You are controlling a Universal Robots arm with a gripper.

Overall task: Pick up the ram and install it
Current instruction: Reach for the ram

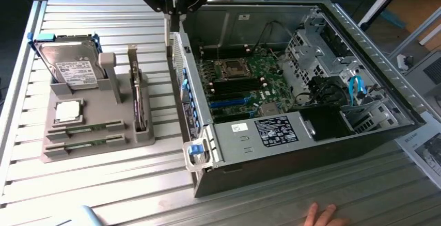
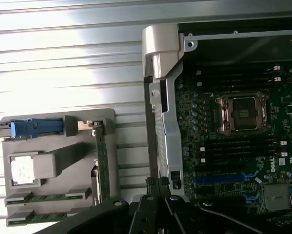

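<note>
Two ram sticks lie in the front slots of a grey holder at the exterior view's left. In the wrist view the same sticks are thin green strips. My gripper hangs high above the gap between the holder and the open computer case, well apart from the ram. Its dark fingers are shut together with nothing between them. The motherboard lies in the case, with long dark memory slots beside the processor socket.
The holder also carries a hard drive, a silver-topped processor and an upright expansion card. A person's hand rests at the table's front edge. A paper sheet lies to the case's right.
</note>
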